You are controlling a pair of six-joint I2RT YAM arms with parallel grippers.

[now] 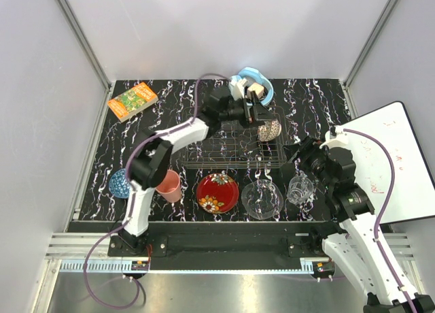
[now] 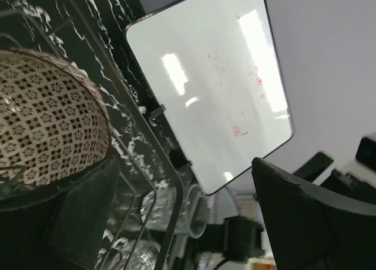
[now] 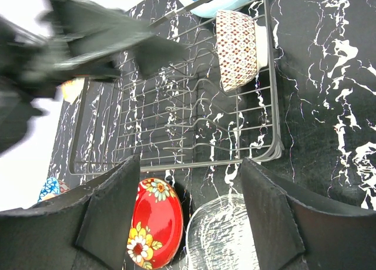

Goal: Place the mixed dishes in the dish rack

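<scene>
**The brown-patterned bowl [image 1: 270,130] sits in the dish rack [image 1: 224,165], grippers empty**

It stands on edge at the rack's right end. My left gripper [image 2: 185,164] is spread wide close beside it, holding nothing. My right gripper [image 3: 189,164] gapes too, near the rack's front right corner

Top view: bright, even light, sharp except for the motion-blurred left arm, only soft short shadows. Left wrist: whiteboard [image 2: 205,88] carries two glare hotspots, left gripper fingers [image 2: 305,223] dark and out of focus (too near the lens). Right wrist: left arm [image 3: 88,35] smeared by blur, white blowout at left edge
</scene>
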